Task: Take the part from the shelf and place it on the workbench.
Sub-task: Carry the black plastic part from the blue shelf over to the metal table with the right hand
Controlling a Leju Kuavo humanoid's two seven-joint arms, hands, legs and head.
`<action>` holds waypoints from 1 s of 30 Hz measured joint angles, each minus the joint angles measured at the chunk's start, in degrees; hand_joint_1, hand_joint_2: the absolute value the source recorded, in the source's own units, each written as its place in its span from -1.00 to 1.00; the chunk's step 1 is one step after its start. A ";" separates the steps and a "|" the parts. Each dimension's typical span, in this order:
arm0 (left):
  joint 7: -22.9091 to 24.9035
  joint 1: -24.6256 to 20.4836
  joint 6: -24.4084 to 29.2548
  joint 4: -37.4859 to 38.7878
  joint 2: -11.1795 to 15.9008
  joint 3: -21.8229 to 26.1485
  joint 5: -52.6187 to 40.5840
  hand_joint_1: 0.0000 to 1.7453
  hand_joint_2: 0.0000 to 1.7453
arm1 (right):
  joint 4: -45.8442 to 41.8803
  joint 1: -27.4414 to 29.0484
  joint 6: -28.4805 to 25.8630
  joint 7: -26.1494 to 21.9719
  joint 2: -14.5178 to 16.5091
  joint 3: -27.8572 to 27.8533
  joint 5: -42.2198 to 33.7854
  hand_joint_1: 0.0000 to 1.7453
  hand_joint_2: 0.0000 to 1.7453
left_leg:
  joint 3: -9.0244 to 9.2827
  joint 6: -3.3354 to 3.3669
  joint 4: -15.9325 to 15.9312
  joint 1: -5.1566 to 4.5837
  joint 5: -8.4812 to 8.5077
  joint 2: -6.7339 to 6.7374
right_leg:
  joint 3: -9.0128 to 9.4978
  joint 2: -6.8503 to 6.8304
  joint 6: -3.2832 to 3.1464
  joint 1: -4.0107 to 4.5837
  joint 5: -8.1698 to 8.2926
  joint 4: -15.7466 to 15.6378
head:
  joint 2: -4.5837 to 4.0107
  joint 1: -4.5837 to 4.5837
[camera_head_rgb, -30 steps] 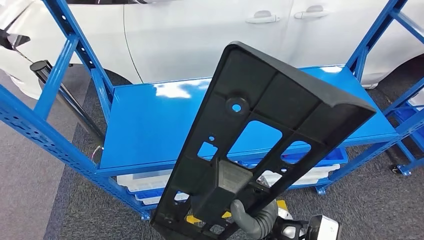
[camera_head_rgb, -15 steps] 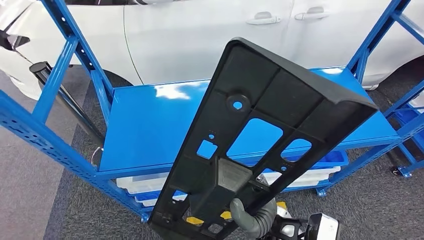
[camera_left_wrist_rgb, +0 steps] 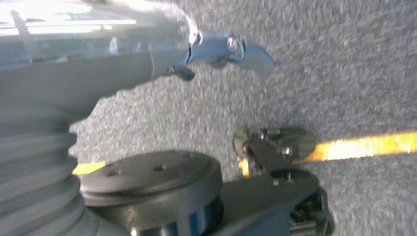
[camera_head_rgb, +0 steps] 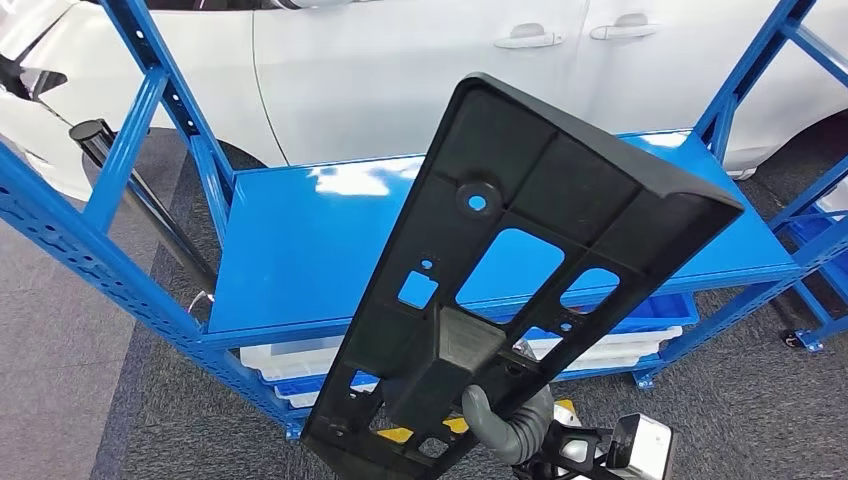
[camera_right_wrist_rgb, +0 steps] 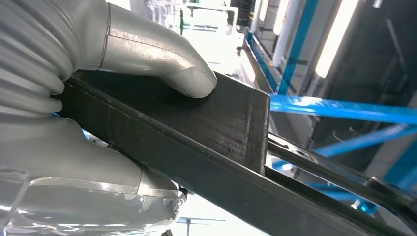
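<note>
Since the black plastic part (camera_head_rgb: 520, 270) is long, right hand (camera_right_wrist_rgb: 98, 128) clamps its near end, tilting it up clear above the blue shelf (camera_head_rgb: 300, 250); left hand is open and empty.

White car (camera_head_rgb: 400, 70) across top of my view, door handles (camera_head_rgb: 527, 39) upper right. Grey carpet (camera_head_rgb: 70, 380) lower left. Yellow floor tape (camera_left_wrist_rgb: 364, 146) bottom centre of frame. Reflected light glare on car panel.

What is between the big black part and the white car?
In the head view, the blue shelf lies between them: the black part, held in the right hand, is in front of it, and the white car stands behind.
</note>
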 joint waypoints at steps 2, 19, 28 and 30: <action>0.08 -0.03 -0.20 0.00 0.03 0.00 -0.21 -1.00 1.00 | 0.05 0.00 -0.10 -0.05 -0.04 -0.08 -0.12 0.78 1.00 | -0.18 -0.64 0.05 0.14 0.17 0.00 | -0.26 -0.01 -0.70 -0.07 0.52 -0.19 | 0.00 0.00; 0.55 -0.56 -1.23 0.00 0.47 0.00 -0.65 -1.00 1.00 | 0.68 -2.11 -1.61 0.25 -0.78 -0.54 -2.85 0.78 1.00 | 3.25 0.29 -1.41 0.64 -1.71 0.13 | -3.35 -0.23 0.79 -0.28 1.79 1.12 | 0.00 0.00; 0.55 -0.87 -0.95 0.00 0.52 0.00 0.12 -1.00 1.00 | 4.81 -8.95 -3.28 -0.43 -5.37 0.01 -10.23 0.78 1.00 | -0.92 0.65 -0.11 0.21 0.69 0.24 | -0.54 -0.19 0.90 -0.30 -1.87 3.46 | 0.00 0.00; 0.47 -0.87 -0.89 0.00 0.52 0.00 0.31 -1.00 1.00 | 5.32 -9.21 -3.32 -0.96 -5.85 0.23 -10.33 0.78 1.00 | -1.46 0.09 0.27 0.06 1.07 0.19 | 1.05 -0.13 0.31 -0.04 -1.11 0.05 | 0.00 0.00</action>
